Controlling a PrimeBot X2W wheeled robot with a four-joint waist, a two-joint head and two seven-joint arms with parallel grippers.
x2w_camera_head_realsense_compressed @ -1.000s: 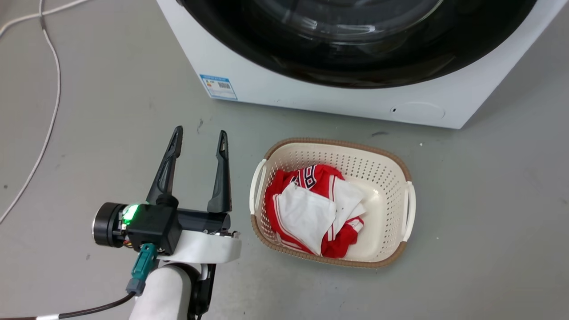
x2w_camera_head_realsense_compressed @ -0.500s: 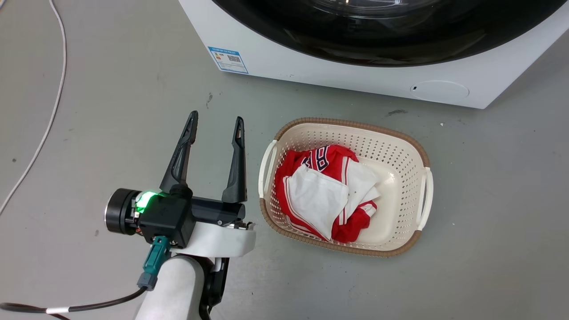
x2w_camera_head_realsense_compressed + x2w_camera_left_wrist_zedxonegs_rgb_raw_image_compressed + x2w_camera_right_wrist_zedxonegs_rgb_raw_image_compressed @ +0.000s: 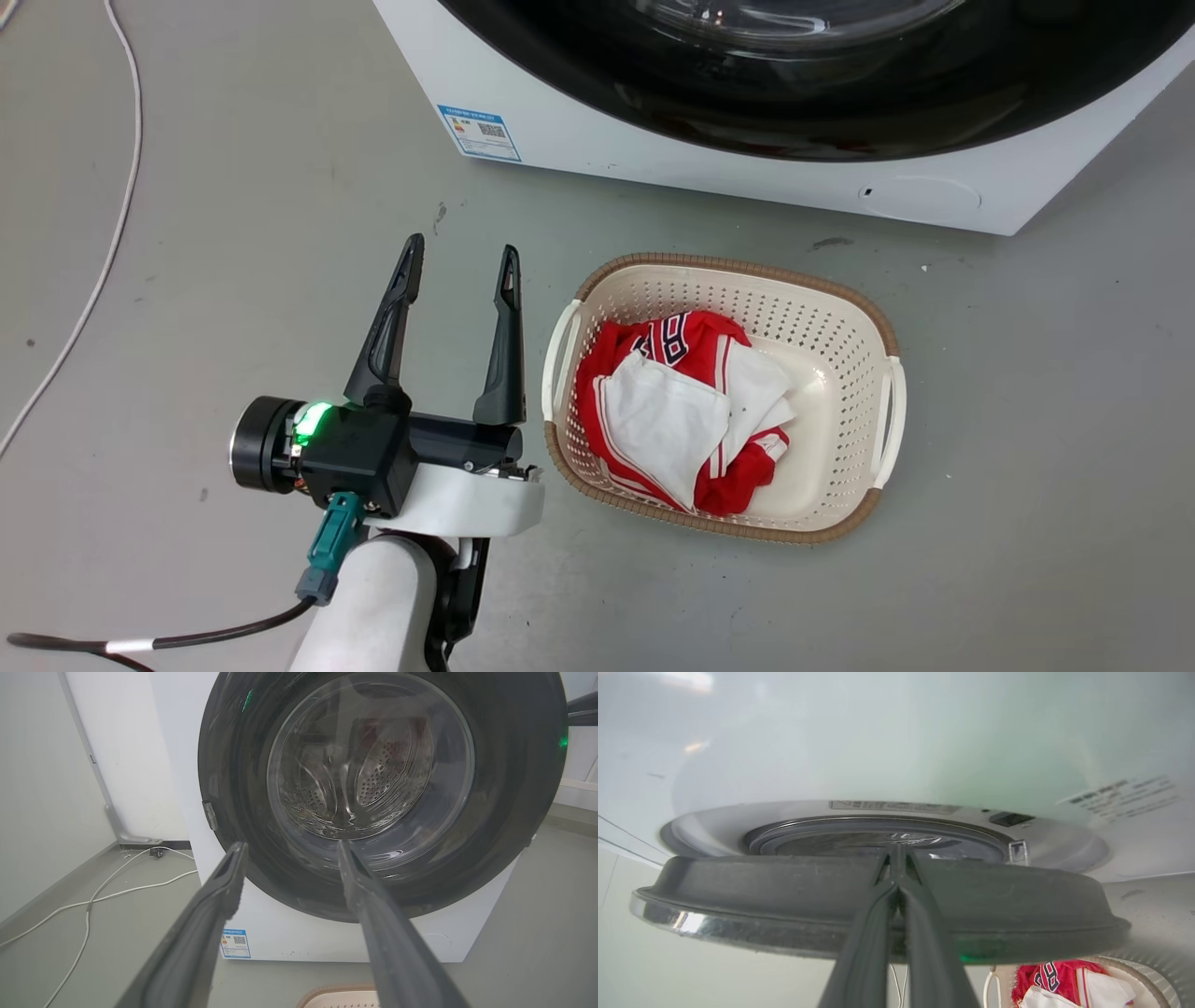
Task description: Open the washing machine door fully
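The washing machine door (image 3: 794, 112) is a glossy black disc with a clear glass bowl, at the top of the head view. In the left wrist view the door (image 3: 233, 765) faces me, and my left gripper (image 3: 290, 847) is open in front of it without touching. That gripper (image 3: 461, 250) hovers over the floor left of the basket. In the right wrist view the door (image 3: 761, 886) is edge-on and stands ajar from the machine front. My right gripper (image 3: 896, 858) is shut, its tips reaching over the door's rim into the gap. Its dark fingers (image 3: 583, 710) show at the door's right edge.
A cream laundry basket (image 3: 868, 317) holding red and white clothes (image 3: 672, 411) sits on the grey floor just before the machine. A small round white flap (image 3: 920, 196) is low on the front panel. A white cable (image 3: 121, 187) trails at left. The steel drum opening (image 3: 878, 835) shows behind the door.
The head camera has shifted, so the whole picture moved. The door's black lower edge now reaches slightly further down over the white front panel. My left gripper keeps its open pose.
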